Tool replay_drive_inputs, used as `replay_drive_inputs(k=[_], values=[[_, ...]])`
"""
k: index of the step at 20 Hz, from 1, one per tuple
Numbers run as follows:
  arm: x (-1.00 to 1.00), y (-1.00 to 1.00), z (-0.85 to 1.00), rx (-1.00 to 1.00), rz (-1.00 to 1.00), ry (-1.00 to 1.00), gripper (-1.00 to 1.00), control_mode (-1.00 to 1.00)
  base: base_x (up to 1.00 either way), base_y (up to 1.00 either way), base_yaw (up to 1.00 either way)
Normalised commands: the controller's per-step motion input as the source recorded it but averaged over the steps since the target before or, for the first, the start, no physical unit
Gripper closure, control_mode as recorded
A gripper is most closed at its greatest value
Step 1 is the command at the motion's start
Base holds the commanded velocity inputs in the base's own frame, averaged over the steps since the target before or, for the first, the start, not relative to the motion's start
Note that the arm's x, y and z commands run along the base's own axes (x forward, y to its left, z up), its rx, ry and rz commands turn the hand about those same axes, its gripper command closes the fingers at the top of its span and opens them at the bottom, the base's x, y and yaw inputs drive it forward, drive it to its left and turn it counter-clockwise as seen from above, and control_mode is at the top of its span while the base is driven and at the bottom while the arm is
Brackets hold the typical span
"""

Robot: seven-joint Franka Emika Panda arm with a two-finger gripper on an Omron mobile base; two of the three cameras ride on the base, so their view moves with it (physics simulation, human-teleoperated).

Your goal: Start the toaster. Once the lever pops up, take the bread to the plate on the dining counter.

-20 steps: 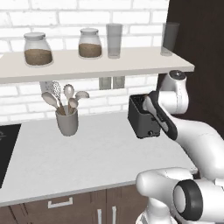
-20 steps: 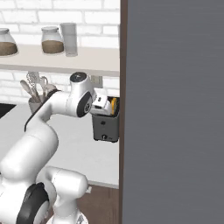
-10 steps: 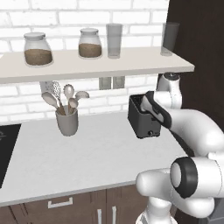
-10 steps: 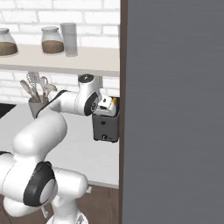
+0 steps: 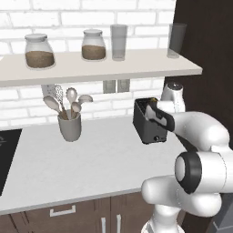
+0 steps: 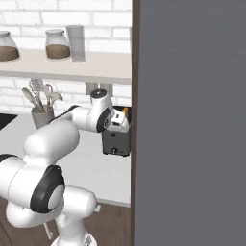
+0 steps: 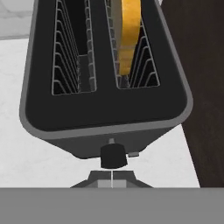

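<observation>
One slice of bread [image 7: 128,33] stands in the toaster [image 7: 105,92] at the table's [image 5: 91,159] right end; the pincer [image 7: 112,180], fully closed, hovers above the front lever — it should press straight down, firmly.

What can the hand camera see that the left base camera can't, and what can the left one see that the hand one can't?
Hand view alone: the wire racks inside both slots of the toaster, with the bread standing in the right-hand slot, and a small dark knob on the near end.

Left base view alone: the shelf with two jars and two glasses, the grey utensil holder, and the robot's white arm.

Both share: the black toaster and the pale counter it stands on.
</observation>
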Motion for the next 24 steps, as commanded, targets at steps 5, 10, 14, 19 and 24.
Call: replay_drive_inputs(k=[5,10,14,19,24], values=[[0.06,-0.05,-0.23,0.00,0.00,0.00,1.00,-1.00,0.00,0.00,0.00],[0.00,0.00,-0.08,0.00,0.00,-0.02,1.00,-1.00,0.00,0.00,0.00],[0.06,0.00,-0.14,0.00,0.00,-0.03,1.00,-1.00,0.00,0.00,0.00],[0.10,0.00,-0.22,0.00,0.00,-0.02,1.00,-1.00,0.00,0.00,0.00],[0.17,0.00,-0.22,0.00,0.00,-0.01,1.00,-1.00,0.00,0.00,0.00]])
